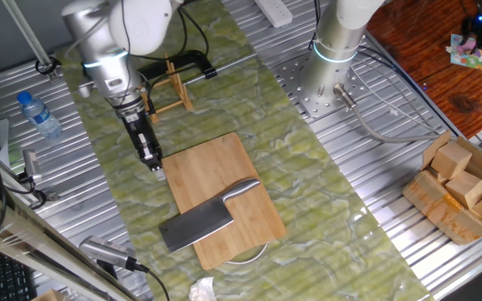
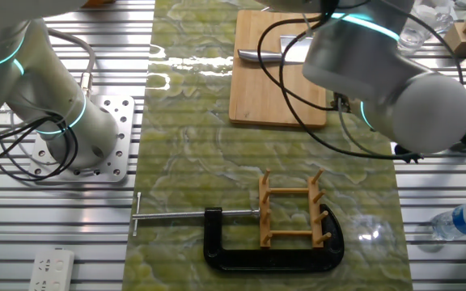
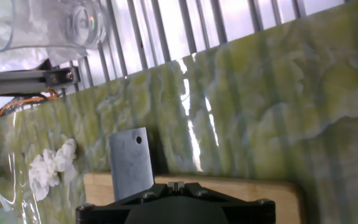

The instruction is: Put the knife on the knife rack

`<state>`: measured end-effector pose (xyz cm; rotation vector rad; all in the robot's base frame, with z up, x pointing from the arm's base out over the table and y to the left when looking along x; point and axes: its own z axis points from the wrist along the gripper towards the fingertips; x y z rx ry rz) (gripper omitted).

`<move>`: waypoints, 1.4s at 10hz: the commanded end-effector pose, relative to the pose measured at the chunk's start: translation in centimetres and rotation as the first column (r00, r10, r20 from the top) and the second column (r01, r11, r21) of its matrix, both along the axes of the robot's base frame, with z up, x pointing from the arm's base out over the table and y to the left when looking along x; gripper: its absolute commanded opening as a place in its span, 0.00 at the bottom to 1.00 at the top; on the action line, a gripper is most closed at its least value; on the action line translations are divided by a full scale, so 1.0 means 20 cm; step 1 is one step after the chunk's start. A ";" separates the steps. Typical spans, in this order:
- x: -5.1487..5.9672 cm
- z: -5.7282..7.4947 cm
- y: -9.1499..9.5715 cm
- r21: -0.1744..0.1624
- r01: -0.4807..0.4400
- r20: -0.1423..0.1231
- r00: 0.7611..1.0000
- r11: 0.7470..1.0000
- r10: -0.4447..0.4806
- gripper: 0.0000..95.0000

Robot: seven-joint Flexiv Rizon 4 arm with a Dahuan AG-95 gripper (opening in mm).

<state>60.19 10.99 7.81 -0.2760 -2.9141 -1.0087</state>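
Note:
The knife [image 1: 197, 226], a steel cleaver with a curved silver handle [image 1: 243, 191], lies flat on the bamboo cutting board [image 1: 212, 167]. In the hand view its grey blade [image 3: 131, 162] with a hole shows over the board's edge [image 3: 241, 190]. In the other fixed view the handle [image 2: 259, 55] and part of the blade show, beside the arm. The knife rack [image 1: 172, 88], small light-wood slats, stands upright in a black clamp [image 1: 178, 60] at the mat's far end; it also shows in the other fixed view [image 2: 294, 212]. My gripper [image 1: 158, 172] hovers shut and empty at the board's far-left corner, between rack and knife.
A water bottle [image 1: 38, 114] lies left of the green mat [image 1: 308, 167]. A second arm's base [image 1: 335, 50] stands at the back right. A box of wooden blocks [image 1: 463, 188] sits far right. Crumpled tissue [image 1: 201, 291] lies by the board's front end; a clear cup [image 3: 42, 22] lies beyond.

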 end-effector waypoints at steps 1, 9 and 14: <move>0.01 -0.02 0.02 -0.002 -0.006 0.008 1.000 1.000 0.006 0.00; 0.02 -0.05 0.07 -0.010 -0.136 0.028 0.990 0.991 0.136 0.00; 0.02 -0.05 0.07 -0.085 -0.140 0.026 0.989 0.987 0.142 0.00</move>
